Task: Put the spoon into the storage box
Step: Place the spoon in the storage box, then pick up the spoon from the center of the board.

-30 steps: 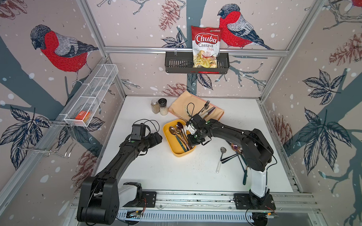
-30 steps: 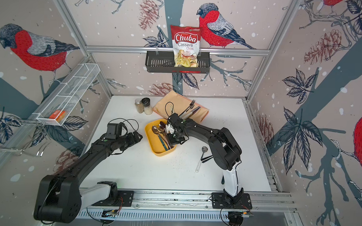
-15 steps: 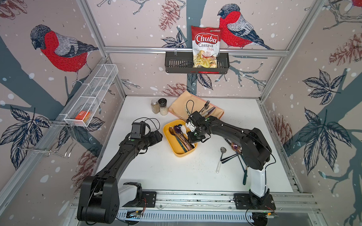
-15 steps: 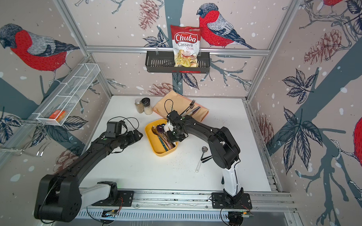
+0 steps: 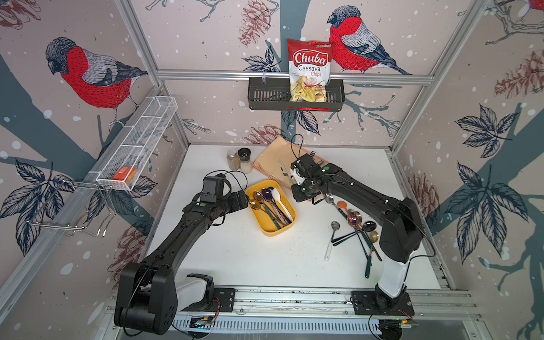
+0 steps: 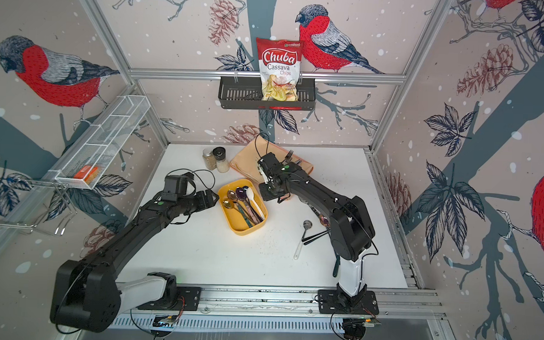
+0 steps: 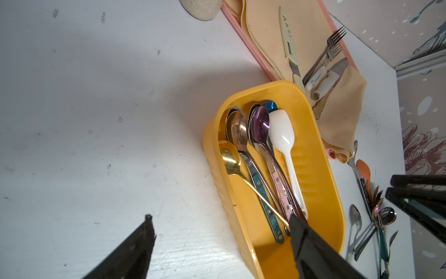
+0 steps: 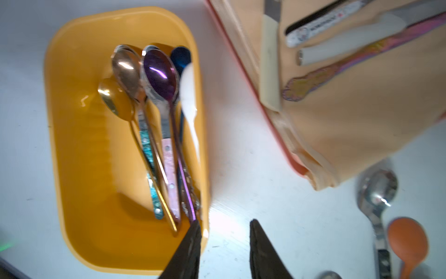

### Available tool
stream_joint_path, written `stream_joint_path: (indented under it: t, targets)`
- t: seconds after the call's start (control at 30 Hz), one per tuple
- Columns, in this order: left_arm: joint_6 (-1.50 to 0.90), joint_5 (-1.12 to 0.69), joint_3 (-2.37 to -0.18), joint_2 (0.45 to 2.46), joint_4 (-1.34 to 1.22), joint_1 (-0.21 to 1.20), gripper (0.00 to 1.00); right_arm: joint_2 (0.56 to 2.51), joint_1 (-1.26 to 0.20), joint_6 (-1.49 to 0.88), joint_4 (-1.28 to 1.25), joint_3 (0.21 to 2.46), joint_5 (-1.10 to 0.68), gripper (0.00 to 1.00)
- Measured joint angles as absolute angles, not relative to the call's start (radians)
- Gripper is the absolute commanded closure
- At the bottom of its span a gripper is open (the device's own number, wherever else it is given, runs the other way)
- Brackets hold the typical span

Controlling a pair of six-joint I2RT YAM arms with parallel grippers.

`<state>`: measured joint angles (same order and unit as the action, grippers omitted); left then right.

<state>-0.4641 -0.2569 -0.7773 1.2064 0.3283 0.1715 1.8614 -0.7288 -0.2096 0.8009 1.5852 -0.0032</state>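
We see a white table [image 5: 261, 263] in a small room w/ bird walls [image 5: 90, 74] & a metal frame [image 5: 205, 73]. On the back wall hangs a black basket [image 5: 267, 97] w/ a chips bag [image 5: 309, 69] in it. On the side wall sits a white wire basket [image 5: 134, 147] w/ an orange box [image 5: 123, 174]. At the back of the table stand 2 shakers [image 5: 245, 163], next to a peach cloth [image 5: 269, 159] w/ a knife [image 7: 287, 41] & forks [image 7: 334, 44] on it. The yellow storage box [image 5: 264, 222] sits mid-table. The white spoon [image 7: 283, 137] lies inside it, beside a purple spoon [image 7: 260, 125] & a gold spoon [image 7: 229, 158]. More loose spoons [image 5: 354, 218] lie by the right arm.

The left gripper [image 7: 220, 217] is spread wide: 1 finger over the box, 1 over the table. The right gripper [image 8: 225, 221] has its jaws apart w/ nothing btw them, right at the box's rim.

A sec ago the right gripper was low over the box. Now it is back toward the cloth. The left arm is about where it was.
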Motion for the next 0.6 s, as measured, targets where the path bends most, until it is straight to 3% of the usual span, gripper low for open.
stream_joint_path:
  t: [0.33,0.6]
  targets:
    - [-0.443,-0.206,-0.813,1.238,0.352,0.241,0.11,1.770,-0.543,-0.208,0.775,1.304,0.081,0.46]
    - [-0.441,-0.199,-0.813,1.239,0.356,0.246,0.11,1.787,-0.466,-0.171,0.715,1.222,0.118,0.46]
